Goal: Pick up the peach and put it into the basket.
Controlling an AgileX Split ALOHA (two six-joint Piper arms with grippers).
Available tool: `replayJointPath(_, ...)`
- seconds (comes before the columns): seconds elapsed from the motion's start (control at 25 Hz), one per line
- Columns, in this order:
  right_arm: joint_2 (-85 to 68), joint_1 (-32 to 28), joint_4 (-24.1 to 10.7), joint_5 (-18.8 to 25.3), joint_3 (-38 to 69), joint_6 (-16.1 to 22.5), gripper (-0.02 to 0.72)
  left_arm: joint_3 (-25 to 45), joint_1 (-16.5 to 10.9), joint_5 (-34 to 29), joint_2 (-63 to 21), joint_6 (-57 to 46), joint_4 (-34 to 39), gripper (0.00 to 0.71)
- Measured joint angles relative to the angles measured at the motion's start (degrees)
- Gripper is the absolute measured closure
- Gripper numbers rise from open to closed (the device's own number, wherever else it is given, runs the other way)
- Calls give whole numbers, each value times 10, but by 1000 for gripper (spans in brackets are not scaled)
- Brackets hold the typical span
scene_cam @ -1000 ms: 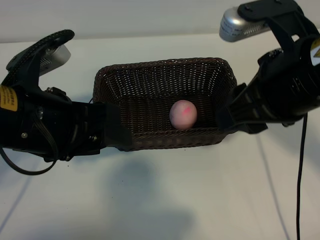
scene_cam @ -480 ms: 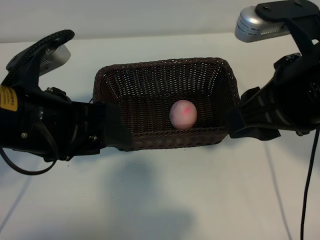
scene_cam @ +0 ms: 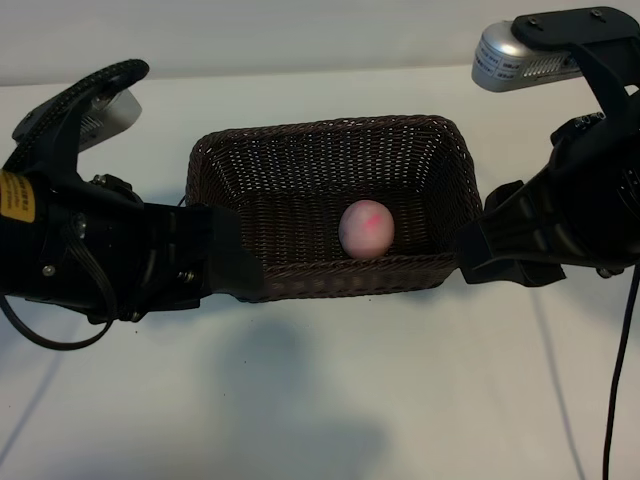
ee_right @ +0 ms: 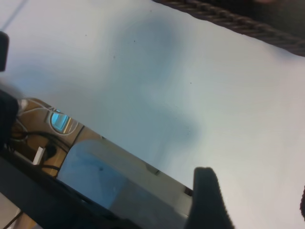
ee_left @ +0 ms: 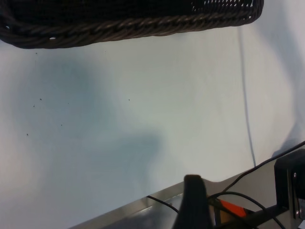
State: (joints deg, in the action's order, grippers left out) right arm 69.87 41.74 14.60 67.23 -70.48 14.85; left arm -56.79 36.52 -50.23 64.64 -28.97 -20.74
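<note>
We see the peach (scene_cam: 365,228) resting in the basket (scene_cam: 330,135); both jaws apart, empty; only retreat remains.

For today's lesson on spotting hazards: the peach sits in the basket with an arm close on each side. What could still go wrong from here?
1. The left gripper hovers above the basket at its near left corner; lowering it carelessly could drag or tip the basket.
2. The right gripper hangs close to the basket's right wall, so a swing inward might knock it.
3. The peach is round and lies loose by the near wall; a jolt could set it rolling.
</note>
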Motion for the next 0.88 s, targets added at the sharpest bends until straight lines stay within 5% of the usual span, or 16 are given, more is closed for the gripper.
replayJointPath(0.88, 41, 0, 1, -23, 0, 42, 234, 0, 0, 0, 0, 0, 0, 178)
